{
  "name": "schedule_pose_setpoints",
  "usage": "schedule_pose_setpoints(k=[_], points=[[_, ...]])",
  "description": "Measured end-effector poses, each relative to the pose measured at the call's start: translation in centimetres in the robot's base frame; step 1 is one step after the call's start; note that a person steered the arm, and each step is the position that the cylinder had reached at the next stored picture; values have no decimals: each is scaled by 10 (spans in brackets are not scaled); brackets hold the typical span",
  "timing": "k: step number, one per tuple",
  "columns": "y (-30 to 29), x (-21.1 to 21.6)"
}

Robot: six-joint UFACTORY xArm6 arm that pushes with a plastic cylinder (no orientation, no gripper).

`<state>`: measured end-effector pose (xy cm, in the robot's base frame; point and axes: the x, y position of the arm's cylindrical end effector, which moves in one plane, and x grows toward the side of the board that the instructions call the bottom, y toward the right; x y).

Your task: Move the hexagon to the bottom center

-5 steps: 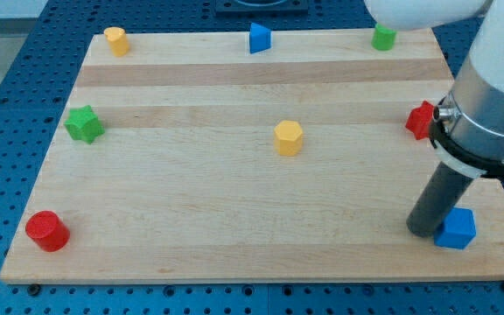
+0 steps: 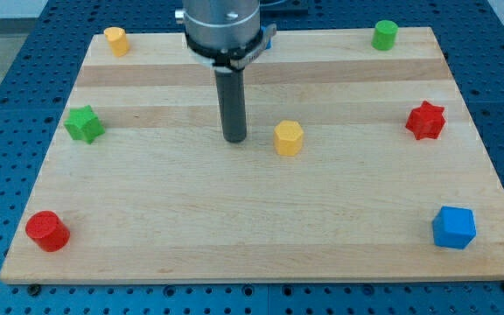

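The yellow hexagon [image 2: 289, 137] sits near the middle of the wooden board [image 2: 261, 227]. My tip [image 2: 234, 138] rests on the board just to the view's left of the hexagon, a small gap apart from it and at about the same height in the view. The rod rises straight up from the tip to the arm at the view's top.
A yellow heart [image 2: 115, 40] is at top left, a green cylinder [image 2: 384, 35] at top right, a green star [image 2: 84, 123] at left, a red star [image 2: 425, 120] at right, a red cylinder [image 2: 46, 231] at bottom left and a blue cube [image 2: 454, 227] at bottom right. The arm mostly hides a blue block at top centre.
My tip has moved from beside the blue cube at bottom right to the board's middle, left of the yellow hexagon. The blocks have not moved.
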<state>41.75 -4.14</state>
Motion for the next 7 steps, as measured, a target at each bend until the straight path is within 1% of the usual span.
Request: schedule_pose_setpoints(k=[3, 4, 6, 7], points=[[72, -15], [88, -2], [88, 29], [88, 55]])
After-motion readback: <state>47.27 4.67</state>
